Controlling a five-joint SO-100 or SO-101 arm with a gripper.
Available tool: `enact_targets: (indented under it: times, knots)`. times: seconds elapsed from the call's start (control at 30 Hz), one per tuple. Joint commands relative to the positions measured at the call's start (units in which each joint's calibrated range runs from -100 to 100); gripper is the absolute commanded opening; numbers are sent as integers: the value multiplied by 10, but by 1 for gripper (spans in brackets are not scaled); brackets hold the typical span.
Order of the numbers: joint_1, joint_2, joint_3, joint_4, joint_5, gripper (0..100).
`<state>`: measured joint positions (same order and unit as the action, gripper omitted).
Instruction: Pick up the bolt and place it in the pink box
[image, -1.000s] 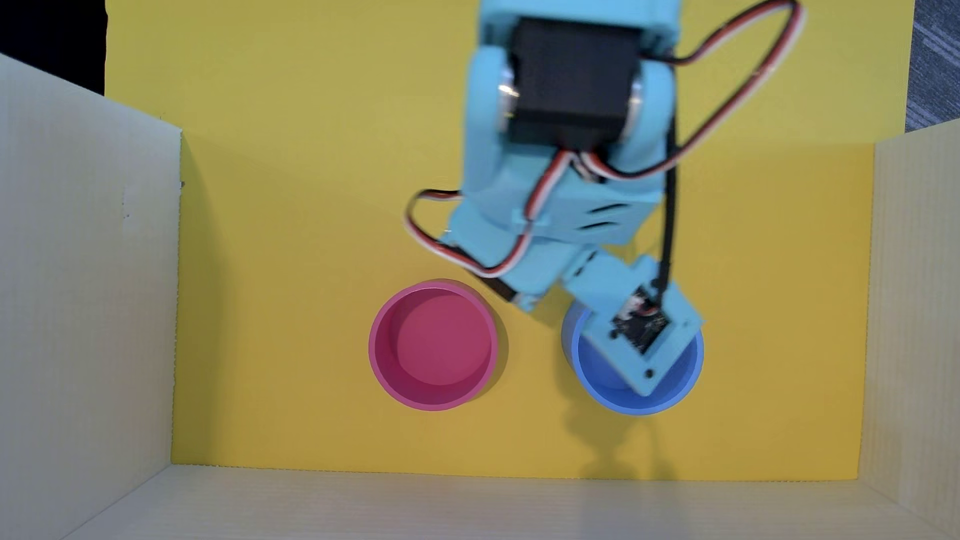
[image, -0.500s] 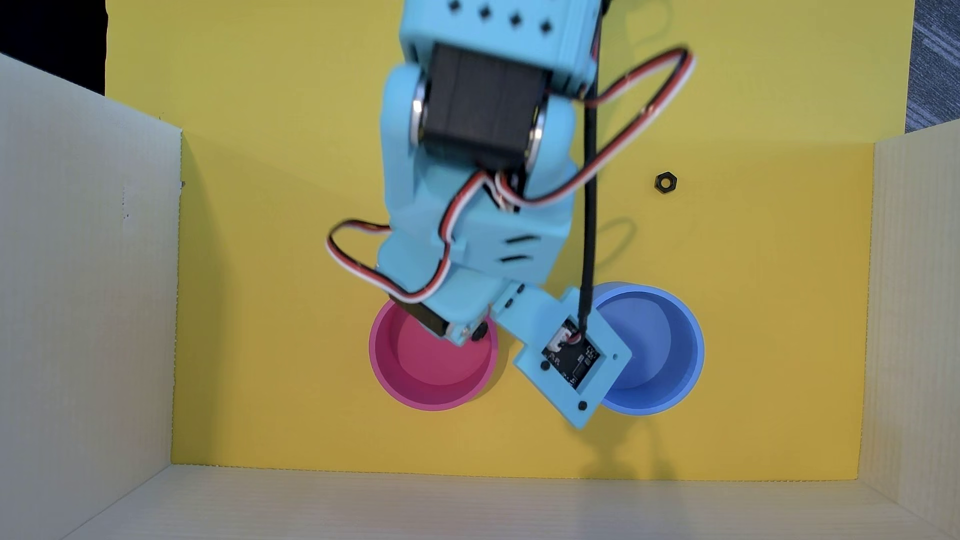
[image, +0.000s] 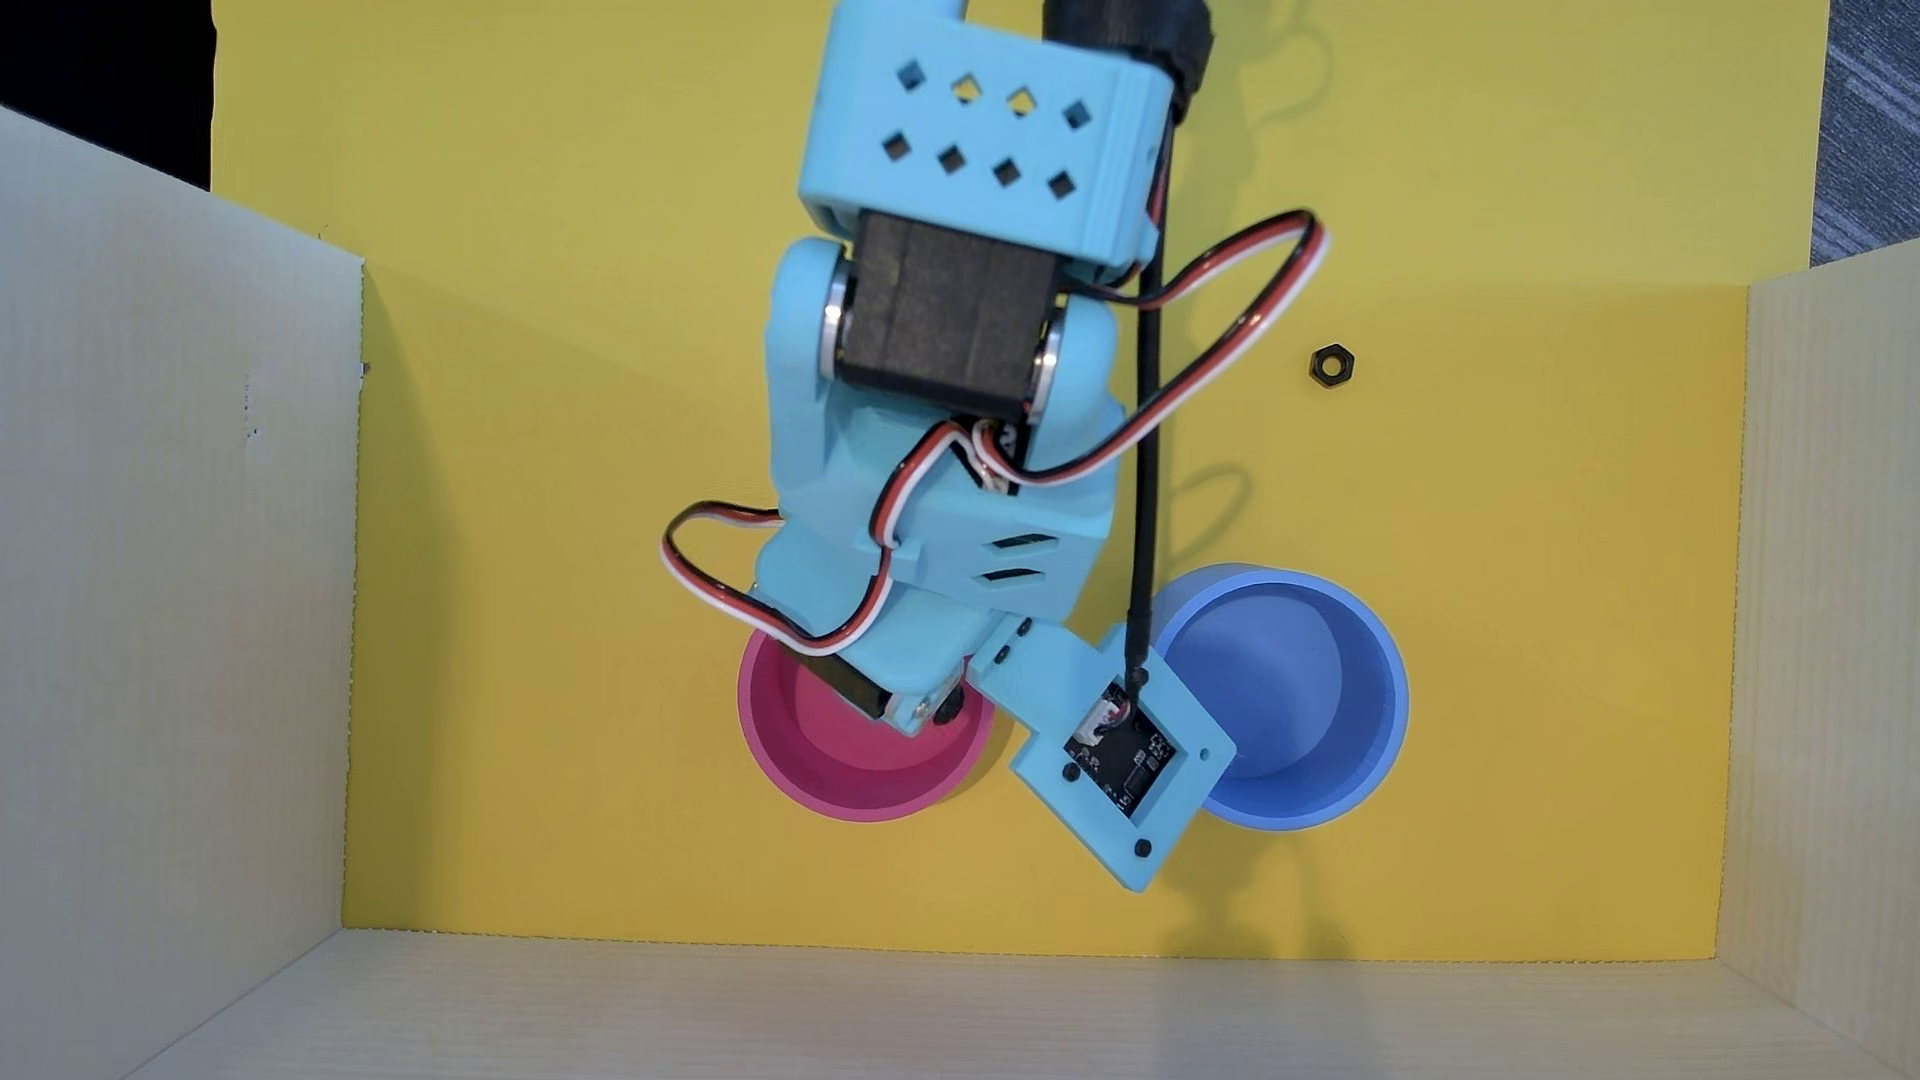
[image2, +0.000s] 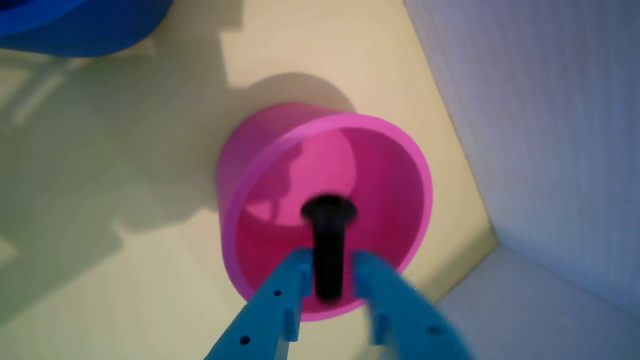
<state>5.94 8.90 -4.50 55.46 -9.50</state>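
In the wrist view the black bolt (image2: 327, 240) hangs head down between my blue fingertips, and my gripper (image2: 328, 260) is shut on its shaft. The right-hand finger (image2: 395, 300) looks blurred. The bolt is above the open mouth of the pink box (image2: 390, 200), inside its near rim. In the overhead view the arm's wrist covers the upper part of the pink box (image: 862, 774), and the fingers are hidden beneath it, but the bolt's head shows at its edge.
A blue round cup (image: 1299, 706) stands right of the pink one and shows at the top left of the wrist view (image2: 75, 30). A small black hex nut (image: 1331, 366) lies on the yellow floor further back. Pale cardboard walls (image: 177, 623) enclose the area, with one (image2: 540, 125) close beside the pink box.
The arm swung left from over the blue cup to over the pink box, uncovering the nut. In the last half second it reached slightly further over the pink box.
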Motion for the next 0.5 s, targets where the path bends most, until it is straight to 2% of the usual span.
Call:
enact_targets:
  times: [0.0,0.07,0.1,0.2,0.47]
  knots:
    - [4,-9,-22,-1,2,24]
    - [4,-9,-19,10,2,24]
    - [4,-10,-19,22,2,20]
    - [3,-11,-24,50,0,0]
    - [-10,-116,17,249,1,1]
